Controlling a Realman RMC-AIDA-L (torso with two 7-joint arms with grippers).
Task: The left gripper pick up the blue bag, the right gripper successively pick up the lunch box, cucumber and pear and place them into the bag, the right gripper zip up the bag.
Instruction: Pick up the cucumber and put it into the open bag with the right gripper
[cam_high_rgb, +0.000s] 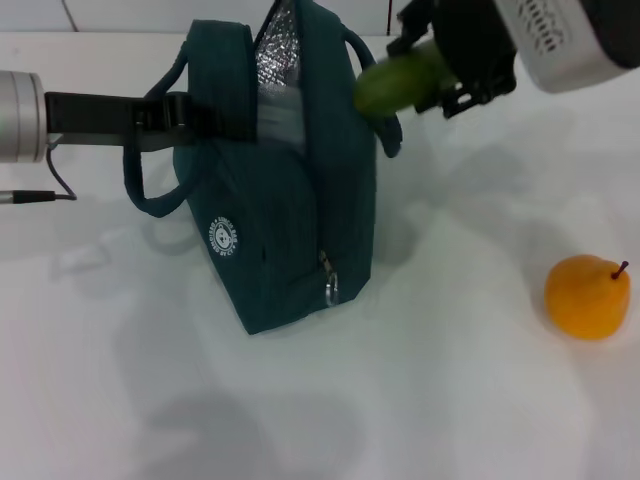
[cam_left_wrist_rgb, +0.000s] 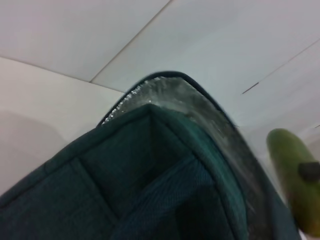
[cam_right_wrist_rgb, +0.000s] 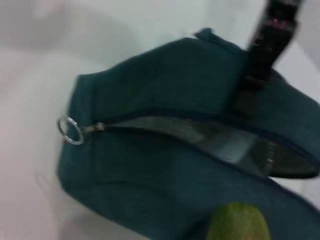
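Left gripper (cam_high_rgb: 185, 115) pinches the blue bag's (cam_high_rgb: 290, 230) rim, propping its mouth open, so the right gripper (cam_high_rgb: 455, 75), clamped on the cucumber (cam_high_rgb: 400, 80), can lower it inside; pear (cam_high_rgb: 587, 296) waits on the table.

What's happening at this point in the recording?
The left gripper holds the blue bag upright on the white table, gripping its upper edge so the mouth stays open. The right gripper carries the cucumber just above and beside the opening, not yet inside. The lunch box appears to be in the bag already. The pear waits on the table.
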